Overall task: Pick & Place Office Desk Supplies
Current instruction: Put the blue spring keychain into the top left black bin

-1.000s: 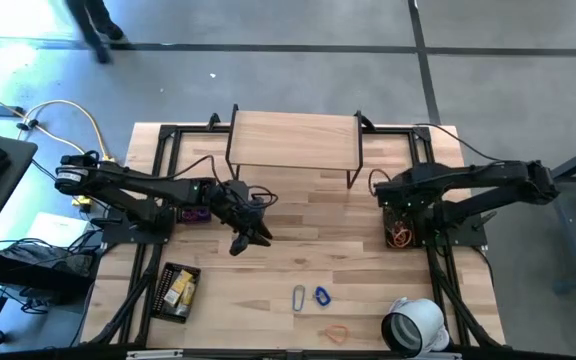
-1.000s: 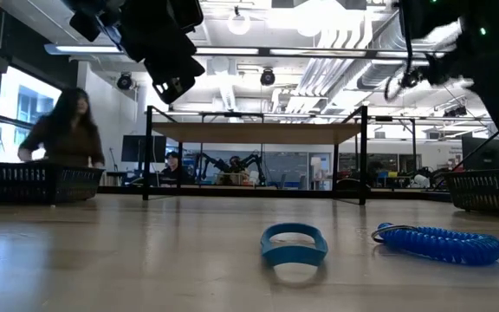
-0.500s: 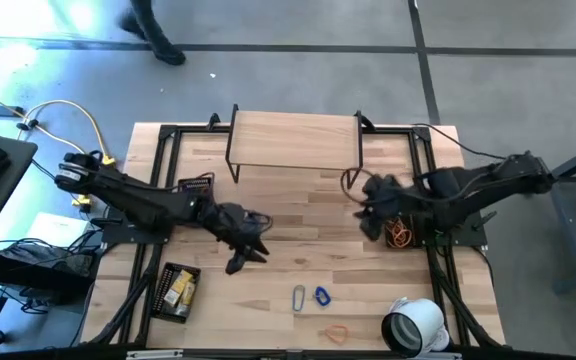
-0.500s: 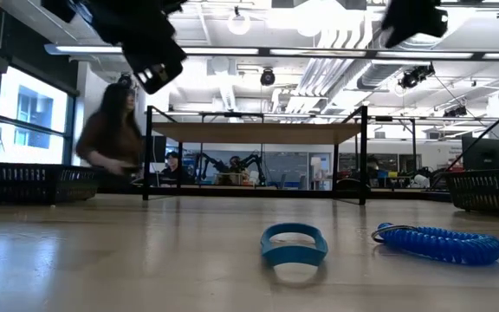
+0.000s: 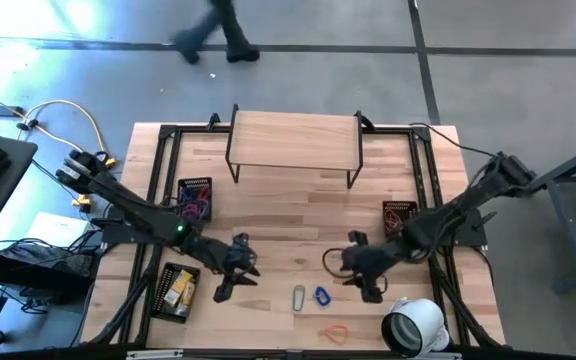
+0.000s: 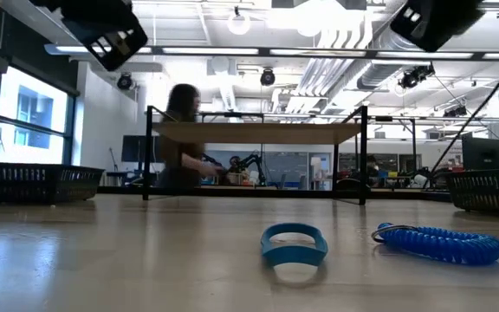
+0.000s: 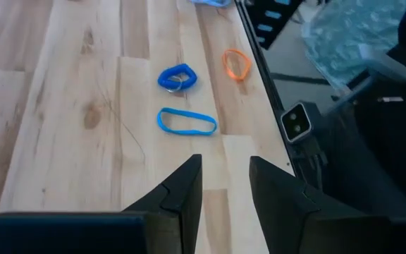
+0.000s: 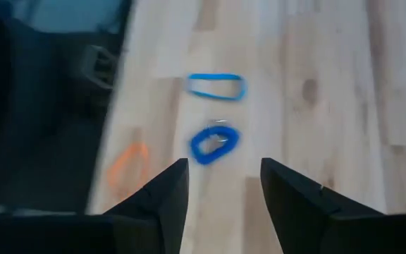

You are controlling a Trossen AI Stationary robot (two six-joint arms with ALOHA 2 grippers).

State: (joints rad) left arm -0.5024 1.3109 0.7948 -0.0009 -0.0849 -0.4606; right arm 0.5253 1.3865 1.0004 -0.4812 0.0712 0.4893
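Near the table's front edge lie a blue oval band [image 5: 299, 297], a blue coiled loop [image 5: 321, 296] and, closer to the edge, a thin orange band [image 5: 336, 332]. The left wrist view shows the band [image 7: 187, 121], the coil [image 7: 177, 77] and the orange band [image 7: 237, 63] ahead of my fingers. My left gripper [image 5: 226, 288] hovers open to the left of them, above the table. My right gripper [image 5: 368, 288] hovers open to their right, slanting down, with the coil [image 8: 215, 142] ahead of it. Neither gripper has anything between its fingers.
A black mesh basket [image 5: 195, 198] with purple and red items stands at the left. Another [image 5: 176, 290] holds yellow packets at the near left, and a third [image 5: 400, 215] stands at the right. A white rounded object [image 5: 413, 325] lies near right. A wooden shelf [image 5: 293, 140] stands at the back.
My left gripper has swung toward the table's near edge, ending left of the blue items. My right gripper has left the right basket, gone toward the near edge and the table's middle, and tipped downward. A person beyond the table has walked to the right.
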